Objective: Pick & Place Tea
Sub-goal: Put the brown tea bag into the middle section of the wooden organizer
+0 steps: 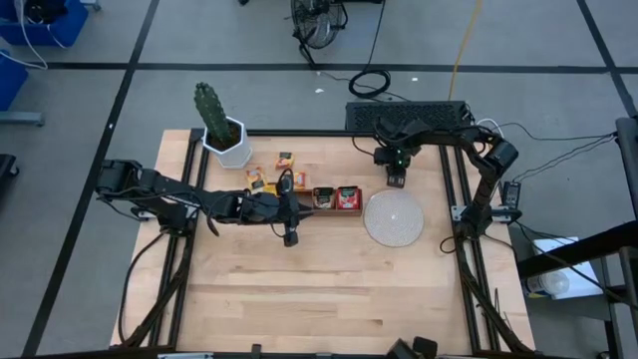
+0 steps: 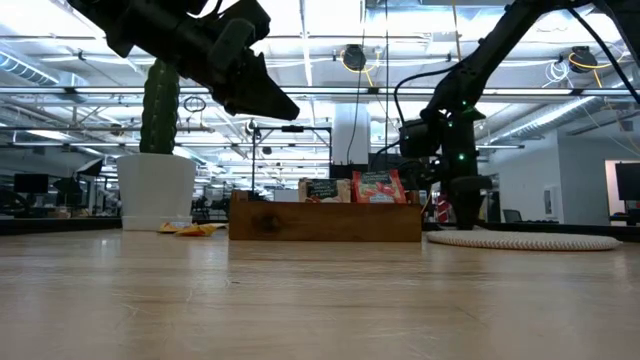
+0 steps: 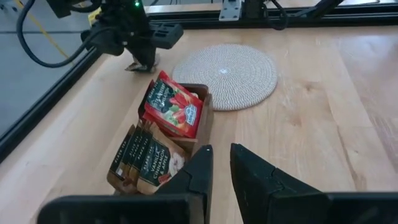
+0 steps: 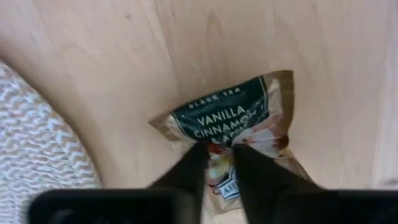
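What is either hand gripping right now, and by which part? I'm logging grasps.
The right hand pinches a tan, flat vanilla cinnamon tea sachet lying on the wooden table, across the middle of its face. The left hand holds nothing.

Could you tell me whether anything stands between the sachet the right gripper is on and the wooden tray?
Nothing visible does. The right gripper pinches a vanilla cinnamon sachet on bare table beside the round woven mat; the wooden tray lies just across open wood.

Grey floor (image 1: 90,120), bright ceiling lights (image 2: 320,40)
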Tool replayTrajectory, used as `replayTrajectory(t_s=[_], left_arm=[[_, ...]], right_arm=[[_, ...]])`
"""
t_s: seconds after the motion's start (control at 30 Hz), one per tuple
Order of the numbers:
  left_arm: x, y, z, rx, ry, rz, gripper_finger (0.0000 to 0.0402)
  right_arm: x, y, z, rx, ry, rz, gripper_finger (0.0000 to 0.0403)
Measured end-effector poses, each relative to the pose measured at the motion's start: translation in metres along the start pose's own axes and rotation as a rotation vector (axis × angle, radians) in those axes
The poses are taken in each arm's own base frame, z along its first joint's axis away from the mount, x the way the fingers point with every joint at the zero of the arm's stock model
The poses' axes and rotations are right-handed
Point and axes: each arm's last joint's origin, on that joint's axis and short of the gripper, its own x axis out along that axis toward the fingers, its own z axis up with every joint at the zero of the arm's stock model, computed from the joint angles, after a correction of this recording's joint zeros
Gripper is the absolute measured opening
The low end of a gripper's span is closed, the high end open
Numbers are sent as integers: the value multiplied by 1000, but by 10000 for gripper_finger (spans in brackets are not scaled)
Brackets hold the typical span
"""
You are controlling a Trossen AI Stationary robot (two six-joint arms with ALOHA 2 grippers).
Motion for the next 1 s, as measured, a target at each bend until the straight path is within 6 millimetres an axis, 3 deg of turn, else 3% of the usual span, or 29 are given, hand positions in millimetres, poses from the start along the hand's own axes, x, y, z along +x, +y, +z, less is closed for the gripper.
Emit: replayTrajectory(t_s=[0.07, 0.17, 0.27, 0.33, 0.43, 0.5, 0.63, 0.73, 0.83, 1.0], left_arm=[[0, 0, 0, -1, 2, 0, 63], [0, 0, 0, -6, 3, 0, 63], [0, 0, 1, -44, -5, 1, 63], [1, 1, 3, -75, -31, 11, 63], [5, 4, 9, -131, -115, 42, 63], [10, 8, 13, -161, -182, 69, 63], [26, 21, 17, -207, -208, 116, 63], [35, 27, 26, -259, -231, 135, 63], [44, 26, 38, -283, -253, 131, 63], [59, 24, 53, -282, -221, 135, 63]], right_arm=[[0, 0, 0, 28, -4, -1, 19], [-7, 2, -1, 82, -20, -28, 8], [-31, 10, 1, 125, -111, -126, 2], [-47, 26, -5, 140, -141, -135, 1], [-89, 52, 7, 163, -475, -272, 0], [-102, 77, 9, 133, -640, -350, 0], [-107, 127, 15, 51, -917, -445, 0], [-107, 151, 19, 17, -1075, -517, 0], [-91, 165, 21, -19, -1101, -566, 0], [-97, 175, 28, -8, -1250, -563, 0]])
